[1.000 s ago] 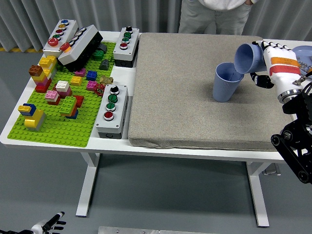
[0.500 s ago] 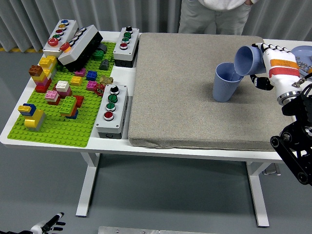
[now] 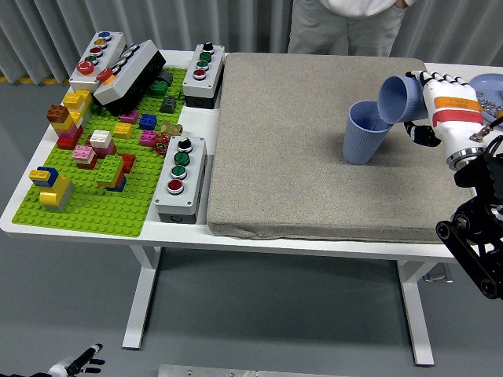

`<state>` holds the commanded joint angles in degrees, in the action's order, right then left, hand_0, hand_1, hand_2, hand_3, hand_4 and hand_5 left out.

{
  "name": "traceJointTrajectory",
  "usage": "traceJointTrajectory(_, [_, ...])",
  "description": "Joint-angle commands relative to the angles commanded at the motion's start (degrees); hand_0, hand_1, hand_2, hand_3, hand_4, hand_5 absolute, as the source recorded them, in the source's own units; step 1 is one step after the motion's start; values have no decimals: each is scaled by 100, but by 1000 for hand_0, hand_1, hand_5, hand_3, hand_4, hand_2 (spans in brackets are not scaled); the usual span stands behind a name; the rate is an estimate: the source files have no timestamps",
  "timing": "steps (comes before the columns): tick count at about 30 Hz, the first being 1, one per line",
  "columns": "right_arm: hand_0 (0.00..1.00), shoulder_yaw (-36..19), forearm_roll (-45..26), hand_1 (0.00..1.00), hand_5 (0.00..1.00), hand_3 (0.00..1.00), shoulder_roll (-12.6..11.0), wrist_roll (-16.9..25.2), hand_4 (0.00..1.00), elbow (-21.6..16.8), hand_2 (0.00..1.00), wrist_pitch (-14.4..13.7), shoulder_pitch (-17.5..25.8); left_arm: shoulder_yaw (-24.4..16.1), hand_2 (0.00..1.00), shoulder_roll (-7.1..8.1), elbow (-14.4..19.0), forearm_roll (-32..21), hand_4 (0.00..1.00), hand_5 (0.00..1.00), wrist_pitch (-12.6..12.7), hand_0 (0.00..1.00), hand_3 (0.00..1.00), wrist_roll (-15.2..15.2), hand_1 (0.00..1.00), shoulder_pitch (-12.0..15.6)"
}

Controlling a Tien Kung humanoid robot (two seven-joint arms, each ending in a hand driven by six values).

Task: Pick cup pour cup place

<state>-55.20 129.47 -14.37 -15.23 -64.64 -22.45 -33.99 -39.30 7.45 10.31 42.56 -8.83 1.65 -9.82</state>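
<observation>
Pouring now, judging by the pose. White worktop [image 3: 259, 239] carries a grey felt mat [image 3: 314, 149] on the right and a green brick baseplate [image 3: 94, 212] with coloured blocks and button boxes on the left; none of that is involved.

Upright ribbed blue plastic cup [image 3: 364, 133] stands on the mat, right of centre. Second blue plastic cup [image 3: 397, 97] is tipped mouth-down-left over it, its rim at or just inside the standing cup's mouth.

Right hand [image 3: 440, 106], white with an orange band, has its fingers wrapped round the tipped cup's base.

Change over the last second: small. The tilted cup has stayed essentially in place; tilt angle barely differs. Reads as holding the pour or near its end, so placing the cup down is still to come.

Hard to see: no contents visible in either cup, so can't confirm anything transfers. Right forearm is cut off at the frame edge. Left hand [image 3: 78, 365] is only a sliver at the bottom left, below the worktop; its fingers look spread and empty. A person at the far side is cropped to the torso.
</observation>
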Motion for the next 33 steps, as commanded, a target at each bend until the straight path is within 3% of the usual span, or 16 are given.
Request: traceJointTrajectory(33, [779,503,52,590,2,551,-319,-180,601,-156,501,7,-249,-34,841,19,0,6,633,982,2,864,756,1,832,-14])
